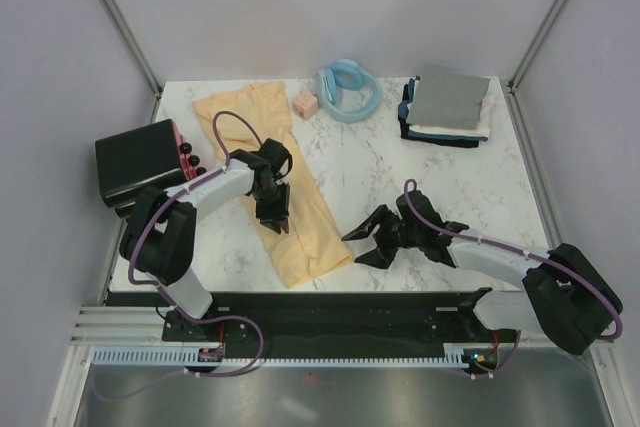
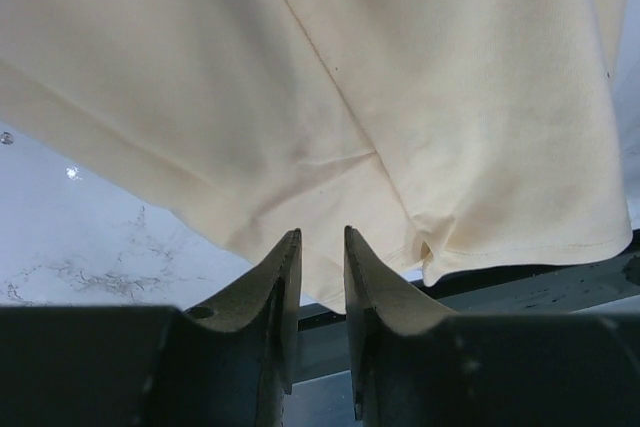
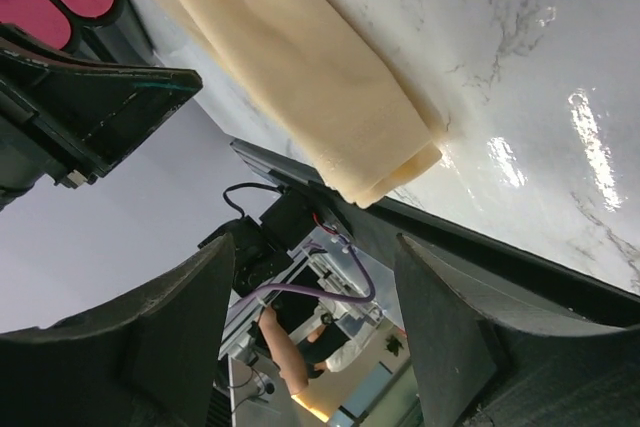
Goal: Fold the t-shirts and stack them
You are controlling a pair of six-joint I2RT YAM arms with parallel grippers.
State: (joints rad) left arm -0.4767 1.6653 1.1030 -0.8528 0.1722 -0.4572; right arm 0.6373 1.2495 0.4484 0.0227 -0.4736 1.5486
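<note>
Cloth first: the cream t-shirt (image 1: 305, 232) lies on the marble table (image 1: 380, 157) as 1 long narrow strip. It runs from the far left corner down toward the near edge, left of centre. My left gripper (image 1: 272, 212) sits on top of that strip, about 2 thirds of the way toward its near end.

In the left wrist view the shirt (image 2: 400, 97) fills the frame beyond the gripper (image 2: 320, 237). Its hemmed corner lies just past the tips and to their right. The 2 fingers (image 2: 285, 277) stand close together with a thin slot between them. I cannot tell whether they have a fold of cloth pinched or only rest at its edge.

The left arm reaches out from its base with the elbow bent, the forearm angled right and the wrist pointing down at the cloth.

My right gripper (image 1: 360, 247) is spread wide with nothing between its fingers. It hovers low over bare table just beside the shirt's near right edge, apart from it. Its wrist camera looks past the jaws (image 3: 315, 247) at the strip's doubled near corner (image 3: 330, 97). The right arm stretches low and leftward across the table.

The stack of folded t-shirts (image 1: 447, 107), grey on top of white and navy, sits at the far right corner. A light blue ring (image 1: 350, 92) and a small block (image 1: 305, 103) lie at the far edge, and a black box (image 1: 140, 157) sits at the left.
</note>
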